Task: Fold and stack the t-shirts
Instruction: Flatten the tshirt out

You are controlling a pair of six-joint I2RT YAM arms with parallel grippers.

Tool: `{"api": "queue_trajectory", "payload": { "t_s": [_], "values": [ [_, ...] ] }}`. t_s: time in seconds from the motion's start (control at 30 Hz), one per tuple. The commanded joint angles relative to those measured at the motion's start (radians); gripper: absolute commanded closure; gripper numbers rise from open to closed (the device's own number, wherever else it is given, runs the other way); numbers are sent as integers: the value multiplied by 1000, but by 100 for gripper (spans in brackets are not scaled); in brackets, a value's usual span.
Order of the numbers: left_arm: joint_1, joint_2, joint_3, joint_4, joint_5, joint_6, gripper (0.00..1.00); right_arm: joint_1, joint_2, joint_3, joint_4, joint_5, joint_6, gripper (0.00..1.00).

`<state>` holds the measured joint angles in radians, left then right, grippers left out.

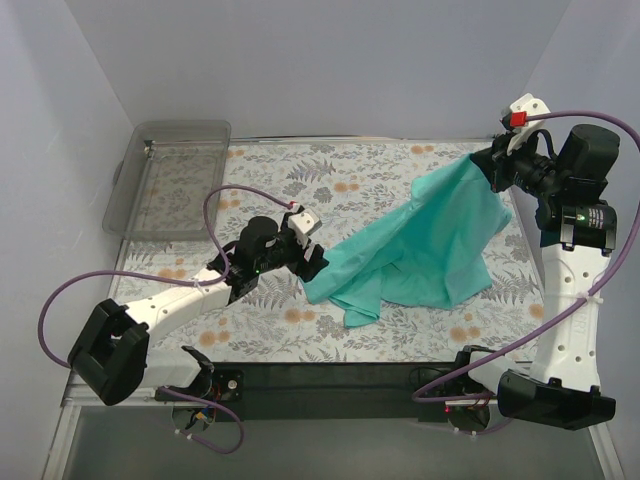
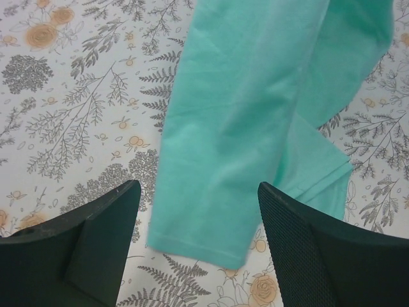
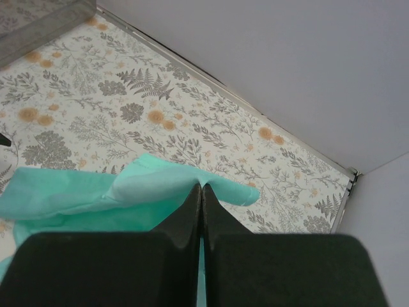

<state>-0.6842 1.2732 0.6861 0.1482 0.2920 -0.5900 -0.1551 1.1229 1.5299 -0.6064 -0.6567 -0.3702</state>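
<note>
A teal-green t-shirt (image 1: 420,250) stretches from the table's middle up to the far right. My right gripper (image 1: 487,163) is shut on the t-shirt's upper edge (image 3: 160,185) and holds it lifted above the table, so the fabric hangs down and leftward. The lower part lies bunched on the floral cloth. My left gripper (image 1: 318,262) hovers open at the shirt's left end. In the left wrist view a hemmed sleeve end (image 2: 211,236) lies flat between the two spread fingers (image 2: 102,236), which do not touch it.
A clear plastic bin (image 1: 170,175) sits at the far left corner. The floral tablecloth (image 1: 300,180) covers the table, with walls close behind and at both sides. The black base rail (image 1: 340,385) runs along the near edge.
</note>
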Motion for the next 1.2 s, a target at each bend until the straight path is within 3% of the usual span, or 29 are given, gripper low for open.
{"api": "queue_trajectory", "payload": {
  "t_s": [0.0,0.2,0.37,0.57,0.8,1.03,1.17],
  "values": [
    [-2,-21,52,-34,-31,105,31,2,-17,35,45,11,16,99],
    [-3,-11,30,-116,188,95,28,2,-12,21,53,11,14,99],
    [-26,49,4,-121,202,27,28,3,-5,12,60,11,20,99],
    [-149,118,-19,-121,12,-11,29,2,6,-4,63,12,25,99],
    [-253,173,-37,-144,-215,-68,38,2,12,-24,65,12,30,99],
    [-281,259,12,-196,-350,-87,55,2,12,-42,66,6,37,99],
    [-281,333,67,-234,-358,-91,80,2,0,-57,65,12,31,99]
  ]
}}
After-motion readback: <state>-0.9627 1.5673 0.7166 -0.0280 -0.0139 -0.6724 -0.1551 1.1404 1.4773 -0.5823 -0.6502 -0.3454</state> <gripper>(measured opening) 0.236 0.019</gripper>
